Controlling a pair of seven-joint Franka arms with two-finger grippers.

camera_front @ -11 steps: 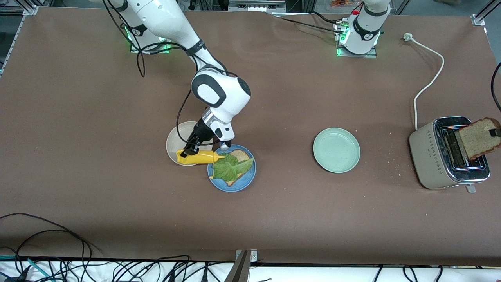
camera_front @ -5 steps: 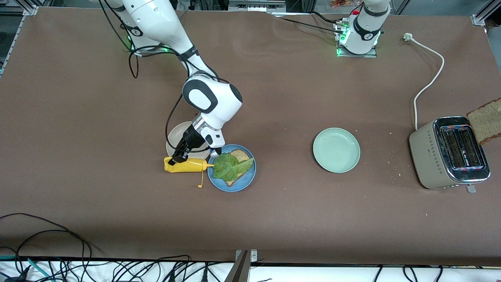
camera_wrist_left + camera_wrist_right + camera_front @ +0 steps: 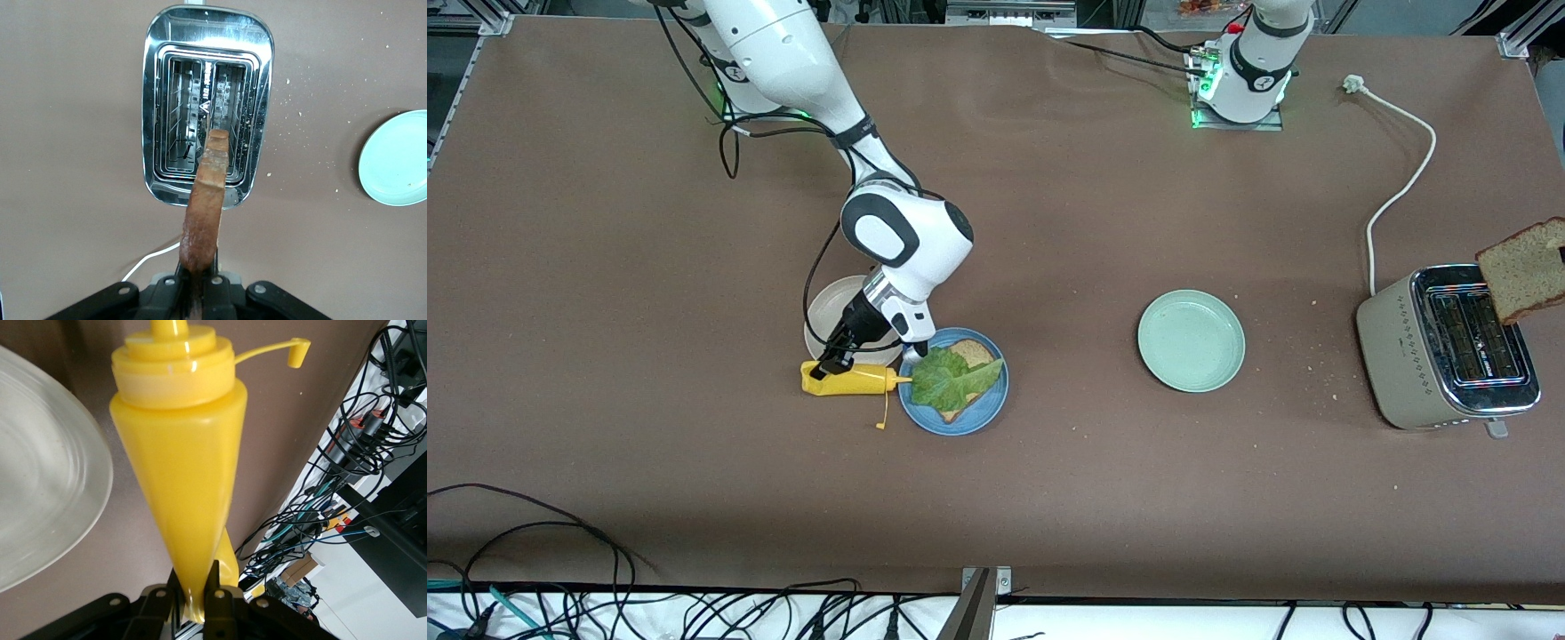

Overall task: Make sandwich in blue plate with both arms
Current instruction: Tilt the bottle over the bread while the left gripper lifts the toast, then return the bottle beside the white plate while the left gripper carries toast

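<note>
The blue plate (image 3: 985, 411) holds one brown bread slice (image 3: 971, 353) with a green lettuce leaf (image 3: 951, 380) on top. My right gripper (image 3: 831, 363) is shut on the base of a yellow squeeze bottle (image 3: 852, 380), which is held tilted in the air beside the blue plate, nozzle toward it, cap open. In the right wrist view the bottle (image 3: 180, 453) sits between the jaws of the right gripper (image 3: 195, 590). My left gripper (image 3: 198, 288) is shut on the second bread slice (image 3: 207, 200) and holds it above the toaster (image 3: 153, 107). That slice shows in the front view (image 3: 1525, 269).
A beige plate (image 3: 831, 311) lies next to the bottle, toward the right arm's base. A pale green plate (image 3: 1191, 340) lies mid-table. The toaster (image 3: 1414, 356) stands at the left arm's end, its white cord (image 3: 1400, 191) running toward the bases. Crumbs lie around it.
My right gripper carried the yellow bottle a little away from the blue plate, toward the right arm's end. My left gripper lifted the bread slice up out of the toaster.
</note>
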